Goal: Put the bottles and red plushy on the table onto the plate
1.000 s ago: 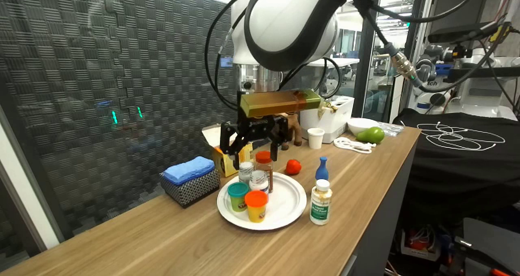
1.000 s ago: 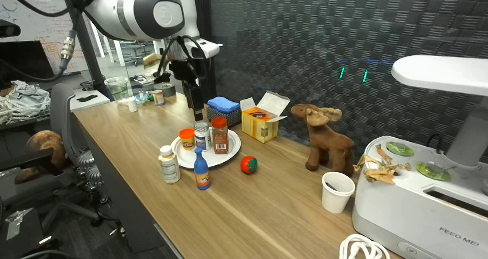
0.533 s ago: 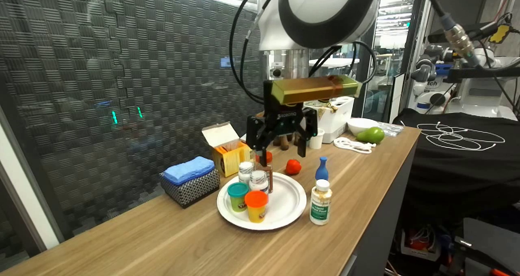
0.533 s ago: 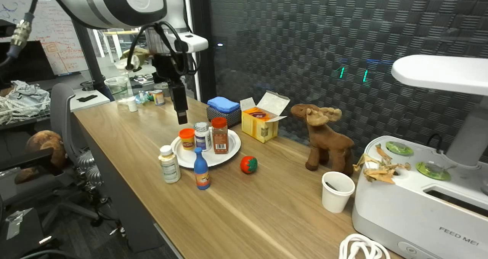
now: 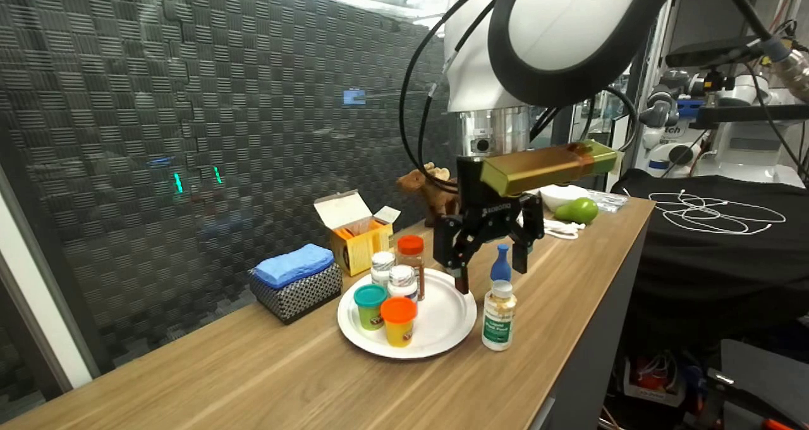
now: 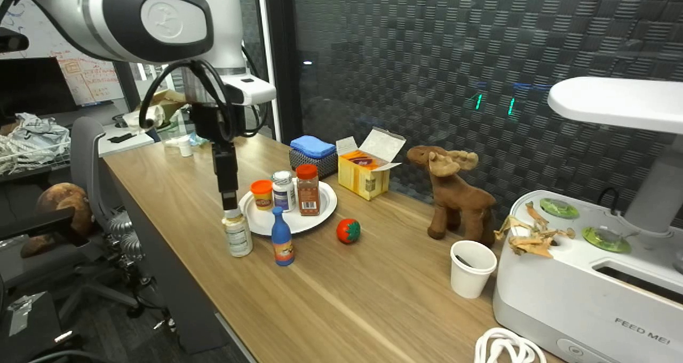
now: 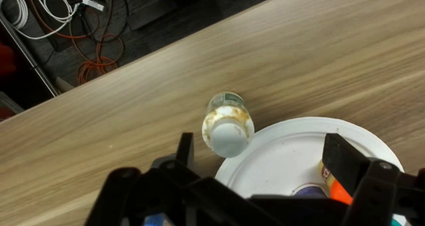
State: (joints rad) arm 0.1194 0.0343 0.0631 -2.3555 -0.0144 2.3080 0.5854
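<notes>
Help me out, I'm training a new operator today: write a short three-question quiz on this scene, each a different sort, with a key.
1. Multiple choice: which of these stands off the plate? A) orange-lidded tub B) red-capped jar C) blue bottle
2. True or false: the gripper is open.
3. Fill in the blank: in an exterior view, the red plushy shows a ____ leafy patch.
Key: 1. C; 2. True; 3. green.

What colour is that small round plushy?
Mostly red, partly green; the plushy shows best in an exterior view.
</notes>
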